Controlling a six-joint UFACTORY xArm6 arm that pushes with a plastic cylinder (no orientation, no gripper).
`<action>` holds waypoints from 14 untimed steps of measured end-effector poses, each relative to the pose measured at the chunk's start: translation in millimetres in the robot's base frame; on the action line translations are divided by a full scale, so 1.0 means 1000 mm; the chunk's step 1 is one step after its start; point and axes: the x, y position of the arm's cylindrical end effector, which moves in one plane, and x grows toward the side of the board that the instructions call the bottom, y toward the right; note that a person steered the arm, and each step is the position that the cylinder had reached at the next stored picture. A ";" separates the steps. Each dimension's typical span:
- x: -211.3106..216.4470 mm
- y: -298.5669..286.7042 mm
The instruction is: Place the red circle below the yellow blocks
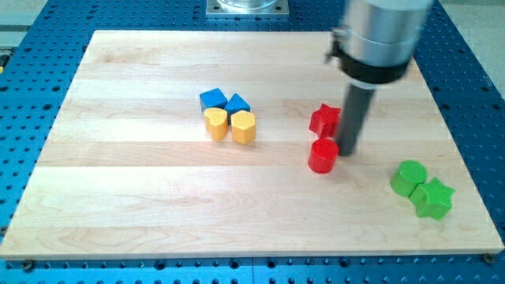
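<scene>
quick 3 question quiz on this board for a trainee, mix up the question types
1. True or false: my tip is right beside the red circle, on the side toward the view's right.
2. Which blocks sit directly above the two yellow blocks in the view? A) green B) blue C) red
3. Fill in: the green circle and the green star lie near the view's ______ edge.

Key
1. True; the red star sits just above the red circle.
2. B, the two blue blocks.
3. Right.
</scene>
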 end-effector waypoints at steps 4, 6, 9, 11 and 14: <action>0.062 -0.086; 0.030 -0.137; 0.047 -0.123; -0.003 -0.122; 0.013 -0.173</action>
